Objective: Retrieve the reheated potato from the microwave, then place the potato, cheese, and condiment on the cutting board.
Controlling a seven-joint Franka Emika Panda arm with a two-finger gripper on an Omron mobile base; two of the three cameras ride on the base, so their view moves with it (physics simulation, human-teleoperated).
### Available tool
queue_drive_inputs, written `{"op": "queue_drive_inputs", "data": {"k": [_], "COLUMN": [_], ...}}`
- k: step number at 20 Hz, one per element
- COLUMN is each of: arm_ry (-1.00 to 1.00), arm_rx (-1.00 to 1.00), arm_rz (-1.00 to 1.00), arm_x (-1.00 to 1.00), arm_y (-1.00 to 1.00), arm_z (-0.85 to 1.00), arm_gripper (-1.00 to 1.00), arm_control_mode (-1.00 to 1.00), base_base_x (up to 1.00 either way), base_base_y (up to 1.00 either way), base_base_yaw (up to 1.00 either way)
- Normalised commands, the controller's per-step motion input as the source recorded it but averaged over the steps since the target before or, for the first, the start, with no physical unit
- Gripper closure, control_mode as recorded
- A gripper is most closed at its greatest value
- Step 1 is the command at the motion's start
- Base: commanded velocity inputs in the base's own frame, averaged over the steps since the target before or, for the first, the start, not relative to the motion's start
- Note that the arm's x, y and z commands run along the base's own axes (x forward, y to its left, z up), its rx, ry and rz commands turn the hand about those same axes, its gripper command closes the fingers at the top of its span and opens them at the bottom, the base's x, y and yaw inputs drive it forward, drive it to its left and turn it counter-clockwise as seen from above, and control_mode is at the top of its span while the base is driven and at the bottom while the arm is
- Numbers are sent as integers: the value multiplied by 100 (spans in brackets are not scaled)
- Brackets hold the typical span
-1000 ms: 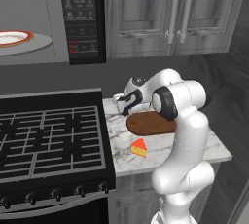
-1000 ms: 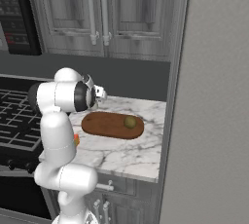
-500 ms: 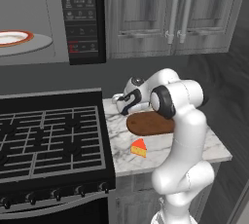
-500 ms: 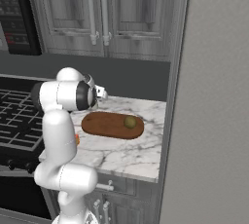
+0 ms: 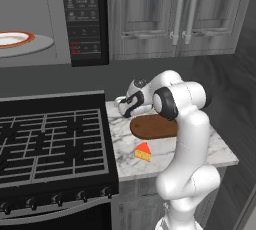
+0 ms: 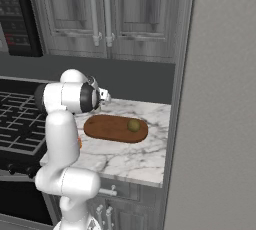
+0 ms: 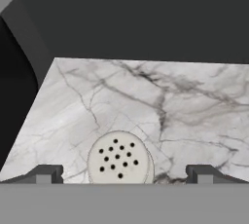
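Note:
In the hand view the condiment [image 7: 119,159], a pale shaker with a dotted top, stands on the marble between my open gripper's [image 7: 124,174] two fingertips [image 7: 46,173], untouched by either. From the left base, my gripper [image 5: 122,105] hangs low over the counter's back left corner, beside the stove. The potato [image 6: 133,125] lies on the right end of the cutting board [image 6: 115,128], also seen as the cutting board [image 5: 152,126]. The cheese [image 5: 143,152] wedge sits on the marble in front of the board. The microwave [image 5: 87,19] hangs open at the upper left.
A white plate with an orange-red rim [image 5: 15,39] rests inside the microwave. The black stove [image 5: 50,141] borders the counter on the left. Grey cabinets [image 5: 180,14] hang above. A wall [image 6: 220,99] closes off the counter's right side.
My hand has edged slightly left and down toward the counter's back corner. The potato, board and cheese have not moved.

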Motion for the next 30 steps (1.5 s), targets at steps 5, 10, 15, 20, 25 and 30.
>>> {"op": "queue_drive_inputs", "data": {"k": [5, 10, 15, 20, 25, 30], "arm_ry": [3, 1, 2, 6, 3, -5], "arm_rx": [0, 0, 0, 0, 0, 0], "arm_rz": [0, 0, 0, 0, 1, 5], "arm_x": [17, 10, 1, 0, -4, -46], "arm_y": [6, 2, 5, 3, -1, -7], "arm_z": [-7, -4, -8, -15, -13, 0], "arm_gripper": [-100, -100, 100, 100, 100, 100], "arm_control_mode": [-100, -100, -100, -100, -100, -100], "base_base_x": [0, 0, 0, 0, 0, 0], "base_base_y": [0, 0, 0, 0, 0, 0], "base_base_yaw": [0, 0, 0, 0, 0, 0]}}
